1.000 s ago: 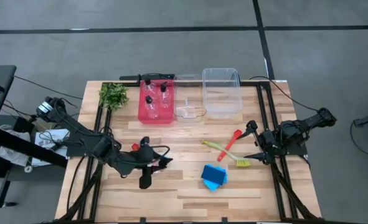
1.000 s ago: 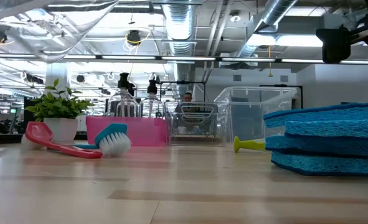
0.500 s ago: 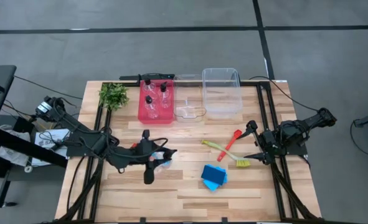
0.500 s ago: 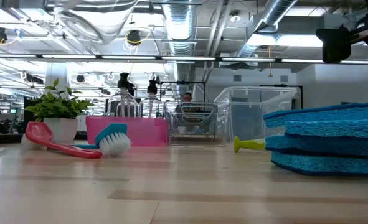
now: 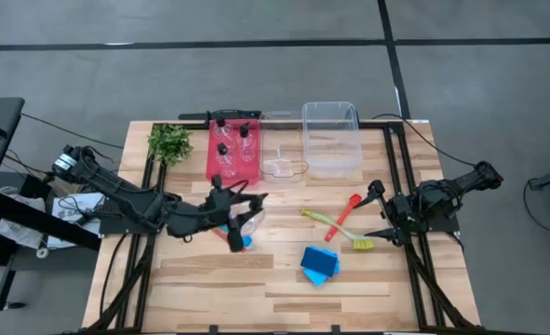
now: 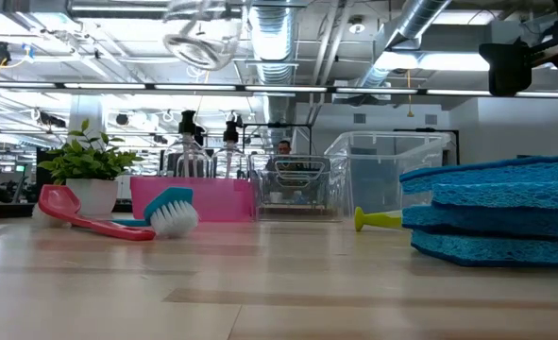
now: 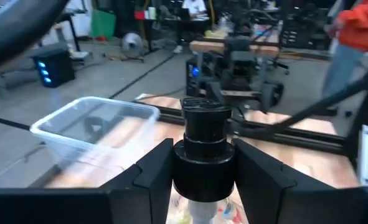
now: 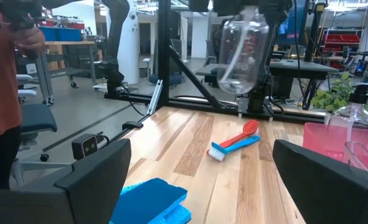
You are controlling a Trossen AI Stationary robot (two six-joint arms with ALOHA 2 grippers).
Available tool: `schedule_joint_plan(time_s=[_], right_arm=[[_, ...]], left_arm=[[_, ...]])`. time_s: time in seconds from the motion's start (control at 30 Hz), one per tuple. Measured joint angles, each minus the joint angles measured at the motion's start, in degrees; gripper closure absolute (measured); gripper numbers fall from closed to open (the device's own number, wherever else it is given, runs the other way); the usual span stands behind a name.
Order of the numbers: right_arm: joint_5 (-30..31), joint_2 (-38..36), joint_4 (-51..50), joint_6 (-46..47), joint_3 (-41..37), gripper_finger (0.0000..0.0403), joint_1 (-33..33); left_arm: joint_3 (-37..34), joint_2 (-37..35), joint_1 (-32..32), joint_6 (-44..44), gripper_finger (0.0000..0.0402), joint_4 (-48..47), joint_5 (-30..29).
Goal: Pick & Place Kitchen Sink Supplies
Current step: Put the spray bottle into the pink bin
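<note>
A clear bottle [image 5: 247, 221] with a black cap [image 7: 206, 118] hangs in the air above the table [image 5: 200, 279], near its centre, clamped at the neck by the left gripper [image 5: 234, 212]. At its twelve o'clock stands the red bin [image 5: 231, 173]. At three o'clock, past the brushes [image 5: 338, 228], the right gripper [image 5: 379, 214] rests with fingers spread wide.

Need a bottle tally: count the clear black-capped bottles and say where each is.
4. Three stand in the red bin. The left gripper holds the fourth bottle above the table.
</note>
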Motion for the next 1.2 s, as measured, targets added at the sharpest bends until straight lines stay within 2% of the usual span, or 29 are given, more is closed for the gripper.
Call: schedule_joint_plan(time_s=[0.2,0.8,1.2], right_arm=[[-0.01,0.00,0.00,0.00,0.00,0.0017,-0.01],[-0.01,0.00,0.00,-0.01,0.00,0.0017,0.00],[-0.01,-0.01,-0.01,-0.02,0.00,0.0017,0.00]], left_arm=[[0.00,0.00,5.20,2.74,0.0249,3.19,-2.00],[-0.30,0.02,21.48,5.46,0.0254,5.47,-2.69],[-13.46,0.07,27.51,5.45,0.0249,24.09,-3.88]])
